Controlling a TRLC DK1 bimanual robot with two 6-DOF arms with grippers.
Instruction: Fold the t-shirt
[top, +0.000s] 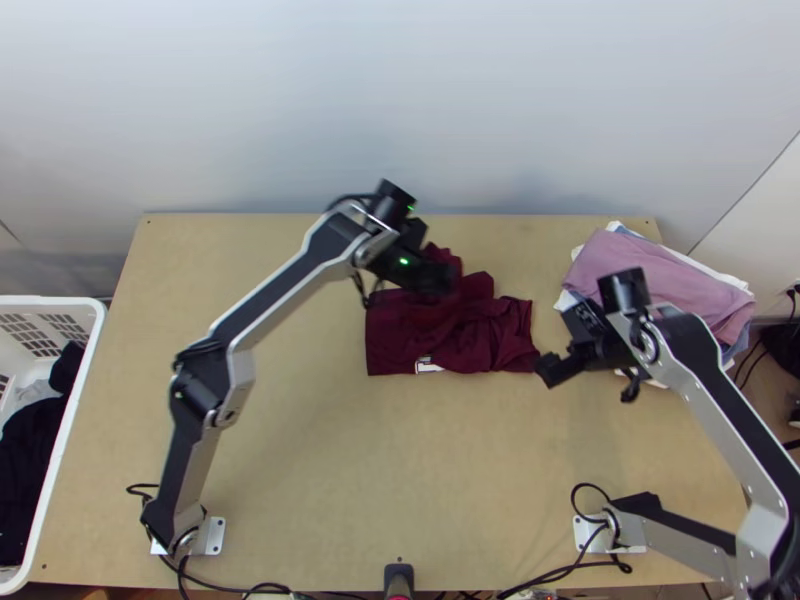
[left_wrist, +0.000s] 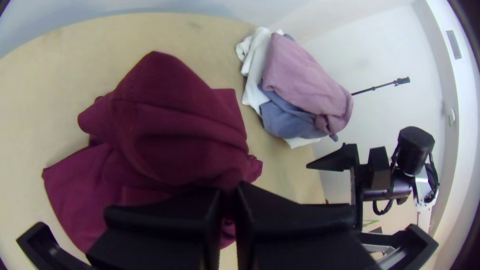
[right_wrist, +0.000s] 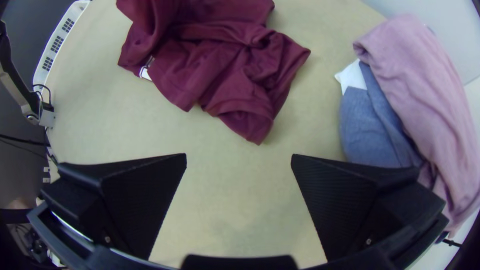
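Bench (top: 300, 450): light wood, one. Right gripper (right_wrist: 239, 161): jaws wide apart, nothing held, just beside the shirt's right end. T-shirt (top: 480, 345): maroon, mid-bench, bunched, its near edge fairly straight, with a white patch (top: 428, 366). Left gripper (left_wrist: 228, 189): jaws closed on a raised bunch at the shirt's far part. Clothes pile (top: 640, 262): far right, pink uppermost. Handling note: lay the held part down slowly, right jaws steadying the loose end (rushed, creases probably get folded in).
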